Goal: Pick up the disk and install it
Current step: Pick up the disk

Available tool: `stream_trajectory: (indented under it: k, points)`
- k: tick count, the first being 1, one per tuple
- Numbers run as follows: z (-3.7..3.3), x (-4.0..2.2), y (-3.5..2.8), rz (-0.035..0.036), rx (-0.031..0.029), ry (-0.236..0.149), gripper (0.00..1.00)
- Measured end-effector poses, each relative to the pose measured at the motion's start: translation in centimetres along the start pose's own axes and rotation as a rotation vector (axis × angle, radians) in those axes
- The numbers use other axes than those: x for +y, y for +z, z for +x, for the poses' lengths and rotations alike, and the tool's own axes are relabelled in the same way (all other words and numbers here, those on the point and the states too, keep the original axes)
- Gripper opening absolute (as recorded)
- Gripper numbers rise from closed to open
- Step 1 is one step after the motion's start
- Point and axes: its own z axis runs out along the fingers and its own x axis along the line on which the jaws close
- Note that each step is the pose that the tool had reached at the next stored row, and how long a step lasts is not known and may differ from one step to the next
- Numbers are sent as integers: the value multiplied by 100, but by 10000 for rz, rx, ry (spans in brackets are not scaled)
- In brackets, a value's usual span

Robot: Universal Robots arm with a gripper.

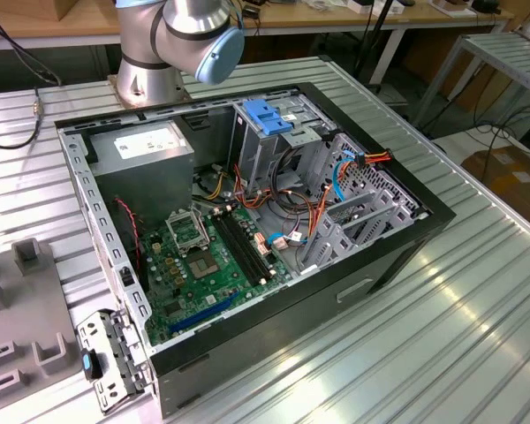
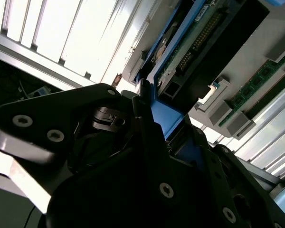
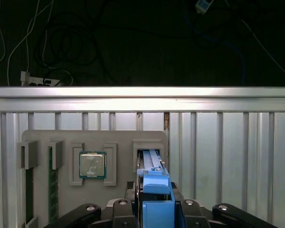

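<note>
In both wrist views the disk stands on edge in a slot of the grey fixture plate. Its bright blue carrier frames a green circuit board and a connector. My gripper sits at the disk's near end. Its black fingers press on both sides of the blue end tab, so it is shut on the disk. The open computer case lies on the ribbed metal table in the exterior view.
The fixture plate also holds a processor chip and memory sticks. The case contains a metal drive cage with a blue handle, a grey power supply, loose cables and the motherboard. The arm's base stands behind it.
</note>
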Motion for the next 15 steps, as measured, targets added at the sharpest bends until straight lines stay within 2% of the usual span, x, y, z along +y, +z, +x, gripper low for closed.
stream_trajectory:
  k: [6, 15]
  points:
    - [0, 0, 0, 1, 1, 148, 37]
    - [0, 0, 0, 3, -1, 157, 37]
